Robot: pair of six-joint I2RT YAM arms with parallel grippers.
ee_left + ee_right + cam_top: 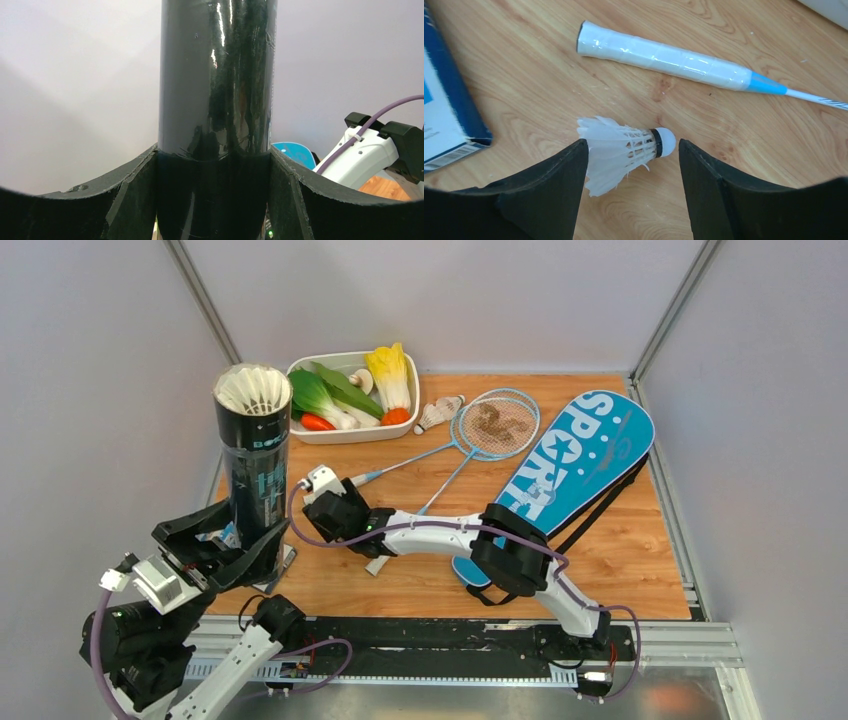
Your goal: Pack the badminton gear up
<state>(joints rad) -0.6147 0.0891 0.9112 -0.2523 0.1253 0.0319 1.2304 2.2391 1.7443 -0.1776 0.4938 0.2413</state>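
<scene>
Shuttlecocks (252, 390) show as a ring of white feathers at the open top of the long black tube (253, 470), which is held up in the air over the left edge of the wooden table (620, 570). Your left gripper (214, 155) is clamped on the tube's lower part. In the left wrist view, a finger presses against each side of the glossy wall.

Next comes your right gripper (633, 145), set low over the wood with its jaws spread wide and holding nothing. Between its fingers (559, 195) a single shuttlecock (624, 150) lies on its side, cork toward one finger and feathers just beside the other. You cannot tell whether the feathers touch it. A blue-and-white box (444, 110) lies flat nearby, and beyond the shuttlecock lies a white racket handle (664, 57) with a blue collar.

At the back, the white tray (350, 436) of toy vegetables sits by the wall, and another loose shuttlecock (438, 413) rests just right of it. The two light-blue rackets (495, 425) lie beside that one with their heads overlapping and their shafts running toward the near left. Farthest right, the blue "SPORT" cover (580, 455) lies flat and slanted, its narrow end under the right arm. Its black strap (600, 510) runs along its right edge.
</scene>
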